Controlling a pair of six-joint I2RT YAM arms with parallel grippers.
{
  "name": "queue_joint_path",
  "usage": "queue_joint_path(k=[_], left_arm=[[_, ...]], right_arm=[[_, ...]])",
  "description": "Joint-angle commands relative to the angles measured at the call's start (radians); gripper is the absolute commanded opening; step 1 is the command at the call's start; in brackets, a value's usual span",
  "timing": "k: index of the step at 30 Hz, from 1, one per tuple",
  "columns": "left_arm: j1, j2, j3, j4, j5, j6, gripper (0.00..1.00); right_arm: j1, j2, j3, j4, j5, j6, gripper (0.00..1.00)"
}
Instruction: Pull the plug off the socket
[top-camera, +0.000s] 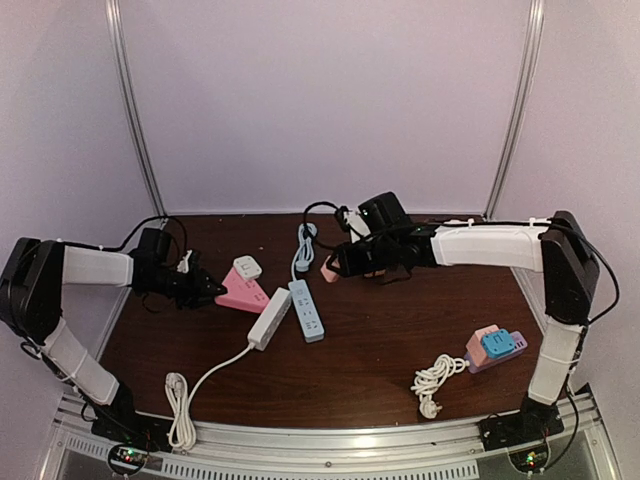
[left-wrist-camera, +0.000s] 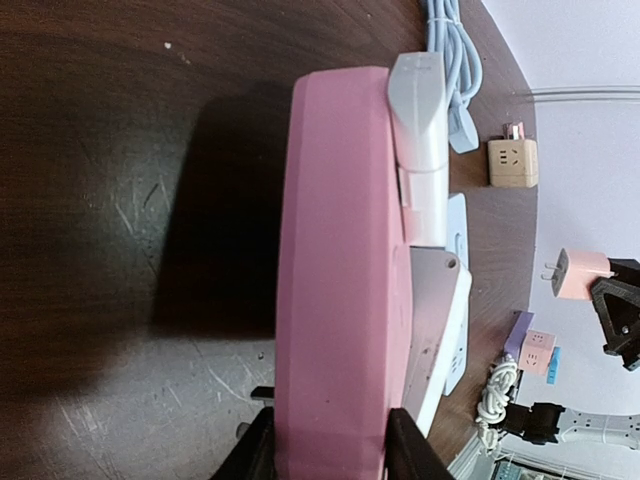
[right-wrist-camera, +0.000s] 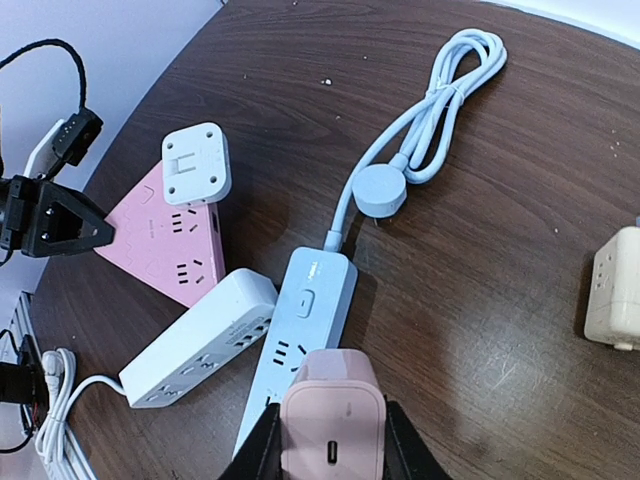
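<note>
My left gripper (top-camera: 205, 292) is shut on the edge of the flat pink triangular socket (top-camera: 243, 292), which it holds tilted up off the table; the wrist view shows the jaws pinching its sides (left-wrist-camera: 340, 300). A white adapter (top-camera: 248, 267) sits plugged on its top face (left-wrist-camera: 420, 140). My right gripper (top-camera: 335, 268) is shut on a pink plug (right-wrist-camera: 330, 430), held in the air clear of any socket, above the blue power strip (right-wrist-camera: 300, 330). The pink socket (right-wrist-camera: 165, 240) lies to the left of it.
A white power strip (top-camera: 270, 318) with its cord (top-camera: 180, 400) lies against the blue strip (top-camera: 308, 308). A beige cube adapter (right-wrist-camera: 615, 290) stands at the back. A pink, blue and purple adapter cluster (top-camera: 495, 347) and a coiled white cable (top-camera: 435, 378) lie front right.
</note>
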Motion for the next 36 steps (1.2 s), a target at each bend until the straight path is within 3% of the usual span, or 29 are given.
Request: queue_joint_path(k=[1, 21, 30, 36], left_arm=[[0.008, -0.014, -0.005, -0.109, -0.084, 0.055, 0.0], [0.003, -0.072, 0.006, -0.149, -0.025, 0.079, 0.0], [-0.007, -0.083, 0.005, -0.149, -0.017, 0.086, 0.0], [-0.014, -0.096, 0.008, -0.162, -0.023, 0.104, 0.0]], right_arm=[[-0.039, -0.059, -0.116, 0.112, -0.084, 0.046, 0.0], [-0.115, 0.021, -0.229, 0.169, -0.279, 0.107, 0.05], [-0.136, 0.041, -0.239, 0.152, -0.3, 0.119, 0.15], [-0.139, 0.048, -0.243, 0.137, -0.295, 0.12, 0.3]])
